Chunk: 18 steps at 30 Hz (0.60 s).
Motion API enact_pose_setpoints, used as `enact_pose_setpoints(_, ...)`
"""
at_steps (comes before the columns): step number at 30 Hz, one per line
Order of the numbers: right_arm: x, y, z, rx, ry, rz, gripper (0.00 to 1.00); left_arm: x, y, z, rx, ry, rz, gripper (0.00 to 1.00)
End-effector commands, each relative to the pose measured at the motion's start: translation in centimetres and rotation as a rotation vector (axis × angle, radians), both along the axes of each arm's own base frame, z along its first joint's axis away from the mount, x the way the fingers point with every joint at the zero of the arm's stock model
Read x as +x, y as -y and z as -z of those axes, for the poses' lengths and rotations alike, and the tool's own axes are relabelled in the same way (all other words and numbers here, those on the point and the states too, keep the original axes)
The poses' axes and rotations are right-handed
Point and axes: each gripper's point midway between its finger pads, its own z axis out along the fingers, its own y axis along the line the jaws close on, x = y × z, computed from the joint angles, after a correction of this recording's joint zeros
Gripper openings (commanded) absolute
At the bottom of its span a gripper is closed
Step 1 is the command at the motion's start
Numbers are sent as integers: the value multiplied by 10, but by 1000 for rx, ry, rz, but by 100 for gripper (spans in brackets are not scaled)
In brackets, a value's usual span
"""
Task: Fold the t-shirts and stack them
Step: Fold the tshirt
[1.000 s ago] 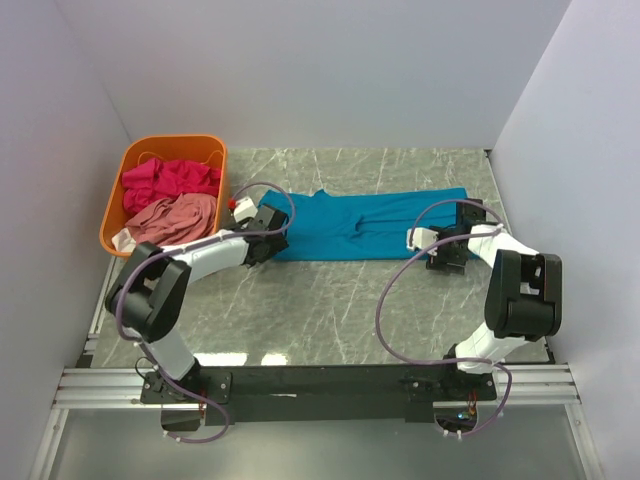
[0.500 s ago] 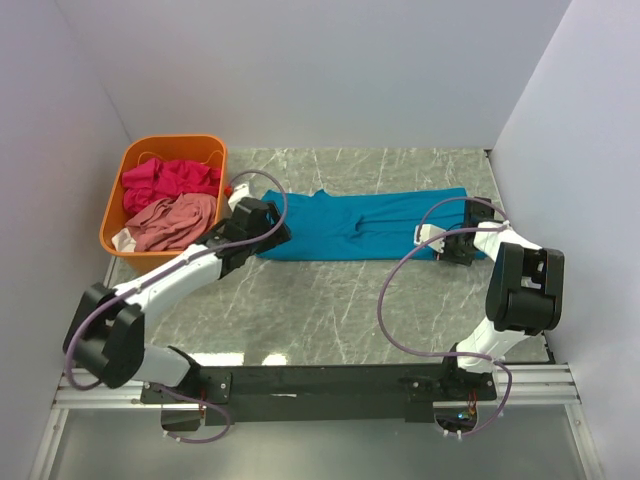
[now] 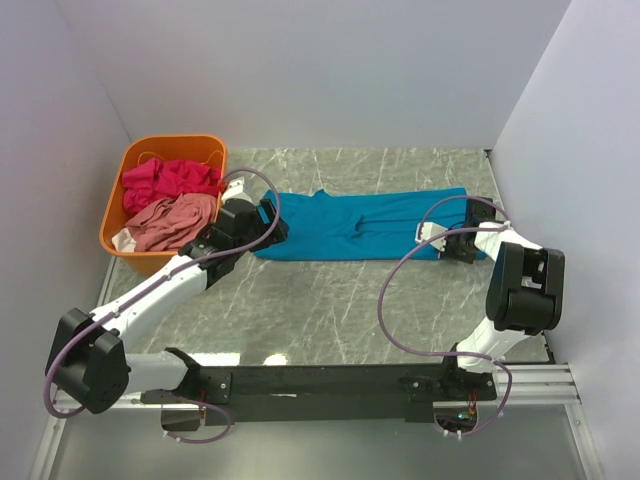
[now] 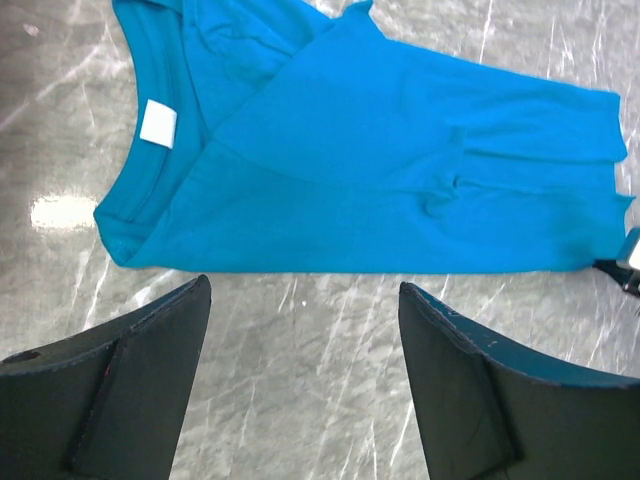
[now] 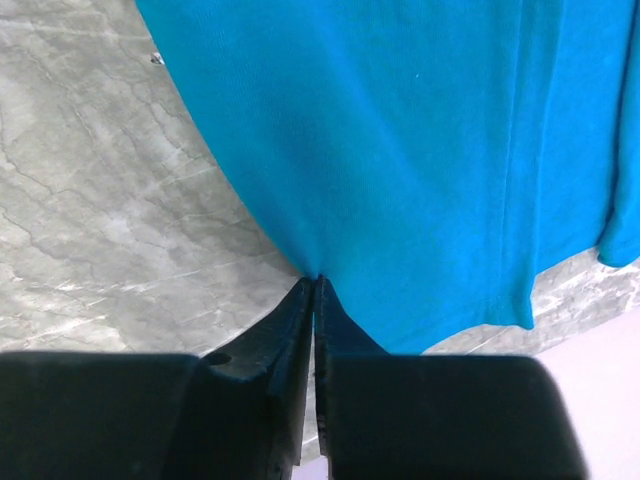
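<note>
A teal-blue t-shirt (image 3: 365,224) lies folded lengthwise into a long strip across the far half of the marble table. Its collar end with a white label (image 4: 158,122) points left. My right gripper (image 3: 462,246) is at the strip's right end, shut on the near edge of the teal-blue t-shirt (image 5: 400,150), with the cloth pinched at the fingertips (image 5: 316,282). My left gripper (image 4: 300,290) hovers open just short of the collar end, nothing between its fingers. The magenta-pink t-shirt (image 3: 172,178) and the salmon-pink t-shirt (image 3: 172,220) lie crumpled in the basket.
An orange plastic basket (image 3: 125,168) stands at the back left, close to the left arm (image 3: 165,285). White walls close in the table on three sides. Purple cables loop off both arms. Bare marble (image 3: 340,300) stretches in front of the shirt.
My right gripper has shut on the shirt's right end. The left arm has stretched out and raised its gripper higher above the table.
</note>
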Motion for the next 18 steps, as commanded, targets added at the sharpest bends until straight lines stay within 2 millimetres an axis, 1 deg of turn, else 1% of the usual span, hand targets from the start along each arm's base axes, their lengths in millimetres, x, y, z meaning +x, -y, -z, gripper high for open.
enact_pose_setpoints(1, -3, 6, -2, -4, 6, 31, 8, -5, 4, -13, -24, 52, 54, 81)
enact_pose_setpoints(3, -13, 3, -4, -3, 11, 20, 6, -7, 4, -14, -28, 58, 61, 81)
enact_pose_setpoints(5, -27, -1, -5, 2, 8, 7, 1, -9, 4, -14, -29, 61, 67, 81)
enact_pose_setpoints(6, -32, -3, -4, 6, 5, 2, 0, -9, 4, -16, -33, 67, 68, 81)
enact_pose_setpoints(7, -46, -7, 1, 13, -23, -7, 0, -10, 4, -15, -36, 64, 73, 81)
enact_pose_setpoints(8, -50, -7, -4, 4, -8, -18, 0, -11, 5, -14, -37, 63, 76, 81)
enact_pose_setpoints(9, -56, -9, -3, 4, -11, -24, 0, -12, 6, -12, -39, 59, 82, 81)
enact_pose_setpoints(10, -70, -11, 4, 4, -42, -27, 0, -12, 7, -11, -43, 56, 92, 81)
enact_pose_setpoints(11, -74, -11, 0, -8, -28, -30, 0, -13, 8, -8, -44, 49, 95, 81)
enact_pose_setpoints(12, -80, -11, 1, -11, -33, -30, 0, -13, 9, -7, -47, 47, 96, 81)
enact_pose_setpoints(13, -95, -12, 7, -12, -67, -26, 0, -14, 9, -4, -48, 44, 100, 81)
enact_pose_setpoints(14, -100, -13, 2, -22, -56, -33, 0, -14, 10, -4, -52, 47, 101, 81)
enact_pose_setpoints(15, -106, -13, 2, -25, -61, -35, 0, -13, 10, -2, -52, 45, 102, 81)
enact_pose_setpoints(16, -123, -18, 7, -14, -103, -43, 0, -12, 10, 0, -50, 43, 101, 81)
enact_pose_setpoints(17, -126, -20, -1, -19, -75, -60, 0, -11, 12, -1, -51, 47, 107, 81)
enact_pose_setpoints(18, -133, -23, -3, -14, -79, -71, 0, -8, 14, 0, -52, 45, 108, 81)
